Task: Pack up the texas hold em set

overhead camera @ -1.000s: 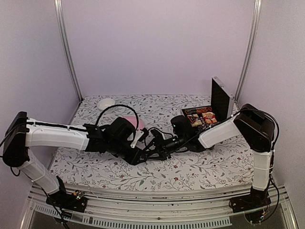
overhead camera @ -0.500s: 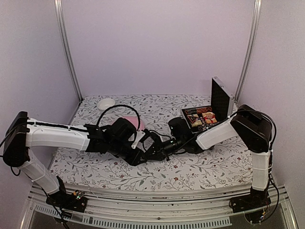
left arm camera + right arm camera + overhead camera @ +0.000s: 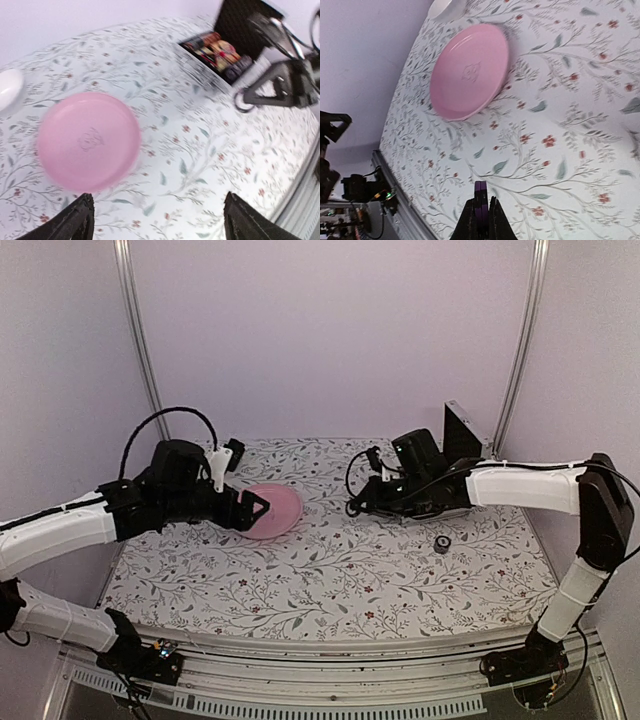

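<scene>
The silver case [image 3: 459, 427] stands open at the back right, its lid upright and its tray mostly hidden behind my right arm. In the left wrist view the case [image 3: 238, 21] holds chip stacks [image 3: 220, 51] in its black lining. My right gripper [image 3: 353, 509] hangs over the table's middle, shut on a thin stack of purple poker chips [image 3: 480, 192], which stands on edge between the fingertips of that gripper [image 3: 480, 220]. A small dark chip stack [image 3: 441, 544] lies on the cloth right of centre. My left gripper [image 3: 258, 506] is open and empty beside the pink plate.
The pink plate [image 3: 272, 510] lies left of centre, empty; it also shows in the left wrist view [image 3: 88, 140]. A small white bowl [image 3: 8, 88] sits at the back left. Metal frame posts [image 3: 140, 340] stand at the back corners.
The two grippers met at the table's middle a second ago. Now the left one has opened and drawn back left, while the right one holds the purple chips and has moved toward the case.
</scene>
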Controlling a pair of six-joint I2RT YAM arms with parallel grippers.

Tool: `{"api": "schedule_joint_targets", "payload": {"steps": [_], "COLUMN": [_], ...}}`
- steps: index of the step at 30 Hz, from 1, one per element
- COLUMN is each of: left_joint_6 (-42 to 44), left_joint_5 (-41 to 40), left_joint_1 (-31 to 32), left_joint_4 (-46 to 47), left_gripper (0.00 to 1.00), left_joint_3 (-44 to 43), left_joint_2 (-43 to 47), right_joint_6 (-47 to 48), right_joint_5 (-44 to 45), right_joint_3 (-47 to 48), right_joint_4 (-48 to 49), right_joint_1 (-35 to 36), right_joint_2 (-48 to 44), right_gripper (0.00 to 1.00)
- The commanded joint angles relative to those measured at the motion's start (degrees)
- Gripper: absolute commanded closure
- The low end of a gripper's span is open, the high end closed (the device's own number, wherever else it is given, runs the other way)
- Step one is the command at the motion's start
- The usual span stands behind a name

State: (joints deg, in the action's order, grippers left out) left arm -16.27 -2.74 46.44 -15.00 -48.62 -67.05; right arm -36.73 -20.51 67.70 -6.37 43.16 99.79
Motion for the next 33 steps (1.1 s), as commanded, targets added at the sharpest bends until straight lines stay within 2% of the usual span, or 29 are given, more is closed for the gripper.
{"api": "schedule_joint_targets", "payload": {"steps": [1, 5, 8, 16, 26, 33], "left_joint_6": [1.36, 4.42, 3.66, 10.10, 10.76, 10.65], "left_joint_5": [6.96, 14.87, 14.24, -4.29, 0.35, 1.28], "left_joint_1": [-17.13, -32.85, -39.58, -40.37, -40.35, -40.32], "left_joint_4": [-4.25, -9.85, -9.39, -2.21, -1.37, -1.21], "left_gripper": [0.10, 0.08, 0.09, 0.08, 0.08, 0.08], "left_joint_3": [-5.21, -12.92, -13.25, 0.27, 0.78, 1.06], "left_joint_2": [1.00, 0.11, 1.20, 11.41, 9.88, 9.72], "right_joint_6": [15.98, 22.47, 25.73, 29.74, 31.09, 31.63], "right_joint_5": [15.94, 17.91, 18.16, 19.53, 19.86, 24.13], "right_joint_3": [1.20, 3.49, 5.28, 9.02, 10.30, 11.15], "right_joint_4": [-16.14, -17.68, -17.46, -18.13, -19.03, -19.16], "right_joint_1": [-7.16, -14.04, -16.76, -19.03, -19.42, -19.40], "right_joint_2": [-3.93, -2.90, -0.29, 5.66, 9.00, 10.52], "right_gripper": [0.98, 0.98, 0.98, 0.98, 0.98, 0.98]}}
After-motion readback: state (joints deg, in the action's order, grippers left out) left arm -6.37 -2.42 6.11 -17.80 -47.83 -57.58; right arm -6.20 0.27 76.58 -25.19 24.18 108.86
